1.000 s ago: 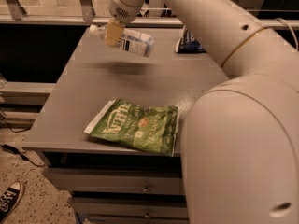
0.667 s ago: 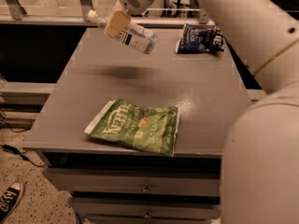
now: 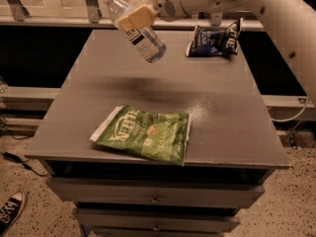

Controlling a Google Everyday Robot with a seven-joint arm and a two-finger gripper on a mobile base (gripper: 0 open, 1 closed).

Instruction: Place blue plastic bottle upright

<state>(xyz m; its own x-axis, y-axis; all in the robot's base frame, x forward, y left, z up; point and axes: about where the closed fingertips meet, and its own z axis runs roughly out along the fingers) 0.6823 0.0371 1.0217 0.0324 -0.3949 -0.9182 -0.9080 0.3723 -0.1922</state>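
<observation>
The arm (image 3: 256, 4) comes in from the upper right and stretches leftward over the far edge of the grey desk (image 3: 217, 107), probably seeking bare surface. A green chip bag (image 3: 143, 135) lies near the front and a dark blue snack bag (image 3: 215, 39) at the back. The blue plastic bottle (image 3: 147, 43) hangs above the desk, tilted with its cap up-left, not yet upright, with the pincer (image 3: 132, 18) clamped across its upper body

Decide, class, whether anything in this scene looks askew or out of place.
The bottle is askew: the claw, above the table's far left, holds it in mid-air, tilted with its cap up-left, not standing. The green bag lies flat near the front edge. Nothing looks spilled.
</observation>
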